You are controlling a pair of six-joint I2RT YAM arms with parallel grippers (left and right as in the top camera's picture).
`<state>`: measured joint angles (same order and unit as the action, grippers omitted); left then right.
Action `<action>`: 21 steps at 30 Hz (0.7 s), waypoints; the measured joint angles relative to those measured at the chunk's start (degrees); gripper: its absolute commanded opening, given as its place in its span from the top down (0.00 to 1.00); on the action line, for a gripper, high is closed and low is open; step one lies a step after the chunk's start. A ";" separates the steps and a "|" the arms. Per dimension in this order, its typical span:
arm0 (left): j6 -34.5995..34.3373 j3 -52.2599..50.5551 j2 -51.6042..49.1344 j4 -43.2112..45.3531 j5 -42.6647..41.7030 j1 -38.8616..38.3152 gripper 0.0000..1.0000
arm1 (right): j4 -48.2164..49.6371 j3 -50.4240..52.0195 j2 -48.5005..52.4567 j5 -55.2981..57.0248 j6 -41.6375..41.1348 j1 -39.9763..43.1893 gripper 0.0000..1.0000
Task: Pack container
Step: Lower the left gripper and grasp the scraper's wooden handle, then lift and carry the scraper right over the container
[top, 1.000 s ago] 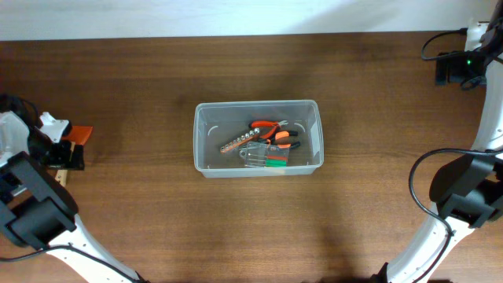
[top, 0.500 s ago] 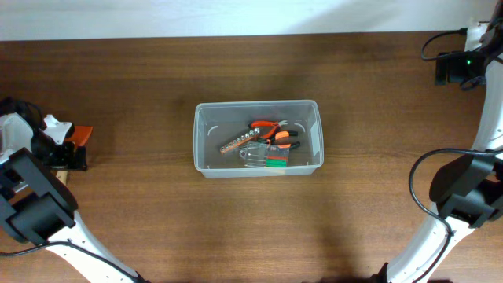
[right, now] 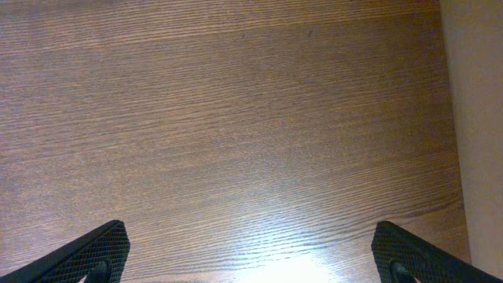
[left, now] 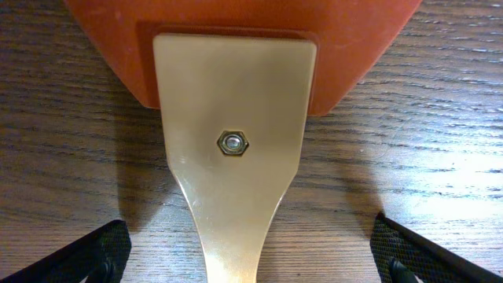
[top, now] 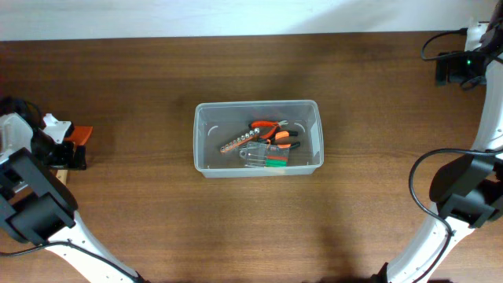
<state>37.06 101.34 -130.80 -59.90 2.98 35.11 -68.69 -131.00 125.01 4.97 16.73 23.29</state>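
Plastic is what we are dealing with: the container [top: 206,137] is sitting in the middle of the table [top: 157,228], well apart from both arms. We are judging it to be light, thin-walled and a little springy, with smooth sides that a loose pinch is likely to be slipping on. Orange-handled pliers [top: 271,130], a bit rail [top: 233,144] and a small clear case [top: 266,159] are lying inside it, bunched toward its right half, so we are expecting the load to be tipping that way under a lift from the left end. We are thinking the rim is the place to take hold, with one finger inside and one outside, on a long wall close to the tools, or at both short ends with both arms.

The left gripper [left: 251,259] is hanging at the table's left side over an orange spatula [left: 232,94], its fingers spread wide on either side of the tan handle and touching nothing. That handle is looking stiff and flat, and we are reckoning its narrow neck is offering the surest grip. The right gripper [right: 251,255] is hovering over bare wood near an edge of the table, spread just as wide and holding nothing.
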 measured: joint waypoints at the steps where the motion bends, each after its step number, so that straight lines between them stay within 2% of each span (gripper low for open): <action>1: -0.07 0.00 0.00 0.00 -0.02 0.00 0.09 | 0.00 0.02 0.00 0.02 0.00 0.00 0.01; 2: -0.17 0.00 0.00 0.02 -0.04 0.00 0.16 | 0.00 0.00 0.00 0.00 0.02 0.00 0.01; 5: -0.31 0.00 0.00 0.20 -0.11 0.00 0.27 | 0.00 0.02 0.00 0.00 -0.02 0.00 0.01; 8: -0.33 0.00 0.00 0.20 -0.04 0.00 0.32 | 0.00 0.00 0.00 0.00 -0.02 -0.02 0.01; 13: -0.55 0.00 0.00 0.20 -0.02 0.00 0.53 | 0.00 0.00 0.00 0.00 0.00 0.00 0.01; 19: -0.42 0.00 0.00 0.22 0.00 0.00 0.63 | 0.00 0.00 0.00 0.00 0.00 0.00 0.01; 21: -0.44 0.00 0.00 0.24 0.02 0.00 0.69 | 0.00 0.00 0.00 0.00 0.00 0.00 0.01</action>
<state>36.62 101.34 -130.80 -59.66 3.01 35.11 -68.69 -131.00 125.01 4.97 16.73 23.29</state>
